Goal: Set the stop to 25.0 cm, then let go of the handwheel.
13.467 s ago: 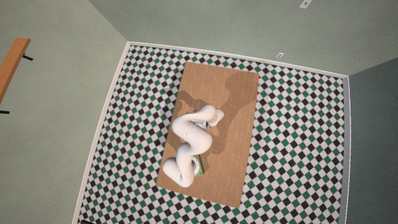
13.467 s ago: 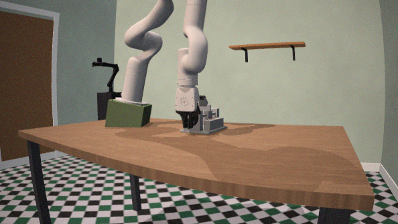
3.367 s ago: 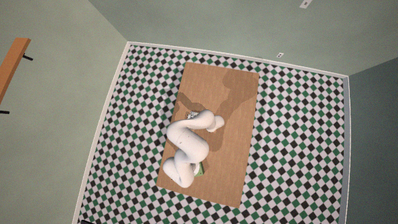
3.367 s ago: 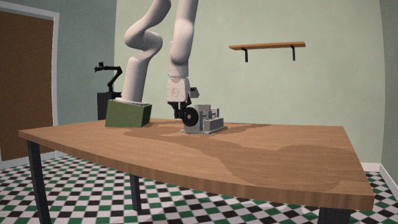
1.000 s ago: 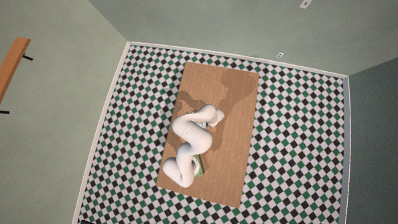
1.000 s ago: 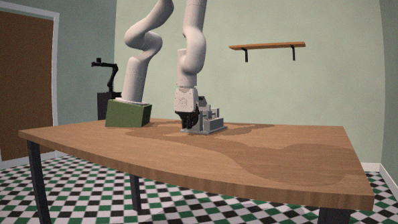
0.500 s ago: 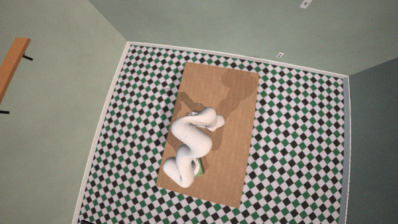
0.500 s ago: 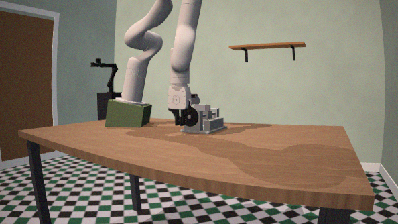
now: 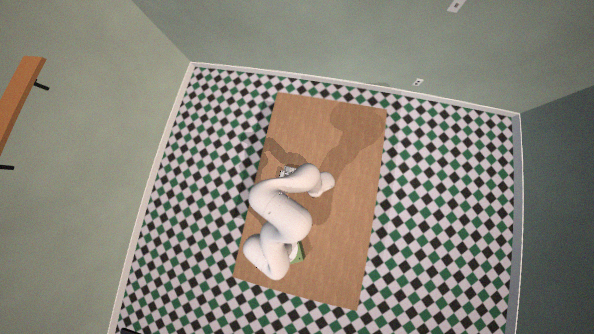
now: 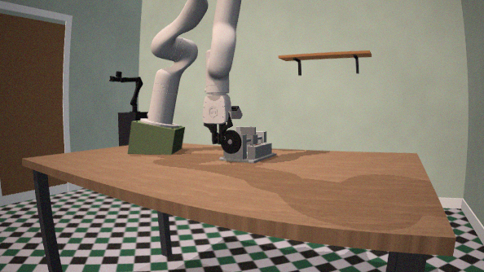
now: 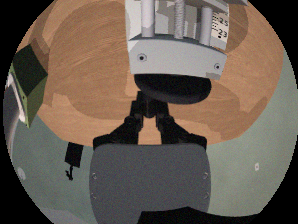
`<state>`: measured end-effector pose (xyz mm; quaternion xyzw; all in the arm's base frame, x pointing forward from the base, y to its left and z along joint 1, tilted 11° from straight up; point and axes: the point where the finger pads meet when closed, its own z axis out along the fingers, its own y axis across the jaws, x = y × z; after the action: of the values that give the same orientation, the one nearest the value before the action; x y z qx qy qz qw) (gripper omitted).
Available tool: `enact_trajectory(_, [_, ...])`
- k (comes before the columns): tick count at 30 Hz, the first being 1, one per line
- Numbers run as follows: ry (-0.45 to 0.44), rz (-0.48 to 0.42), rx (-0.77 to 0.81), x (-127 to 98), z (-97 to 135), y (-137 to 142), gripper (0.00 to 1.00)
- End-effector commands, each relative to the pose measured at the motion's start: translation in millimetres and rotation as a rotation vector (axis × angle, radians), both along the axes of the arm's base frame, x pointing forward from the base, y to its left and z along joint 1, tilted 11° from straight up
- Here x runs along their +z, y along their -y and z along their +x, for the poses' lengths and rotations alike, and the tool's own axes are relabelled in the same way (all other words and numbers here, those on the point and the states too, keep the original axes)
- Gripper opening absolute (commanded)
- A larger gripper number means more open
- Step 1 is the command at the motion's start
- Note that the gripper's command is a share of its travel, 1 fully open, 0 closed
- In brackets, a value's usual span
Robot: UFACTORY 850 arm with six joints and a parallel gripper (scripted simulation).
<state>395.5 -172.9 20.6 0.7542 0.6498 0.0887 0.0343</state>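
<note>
Hand [image 10: 220, 138] grips handwheel [image 10: 231, 142] — green block [image 10: 155, 138] beside.

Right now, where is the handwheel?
In the exterior view the black handwheel sits on the grey fixture's left end, clamped in the gripper, right of the green base block.

table [image 10: 310, 213] across lower frame | arm's base block [image 10: 155, 140] on it, left of centre | stop fixture [image 10: 254, 150] right of block | wall shelf [image 10: 326, 55] upper right
</note>
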Motion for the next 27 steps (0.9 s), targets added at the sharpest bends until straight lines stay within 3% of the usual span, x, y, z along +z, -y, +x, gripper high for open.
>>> enact_trajectory(1, [-0.001, 0.003, 0.0, 7, 3, 1, 0.06])
enact_trajectory(27, [-0.001, 0.003, 0.0, 20, 21, 5, 0.06])
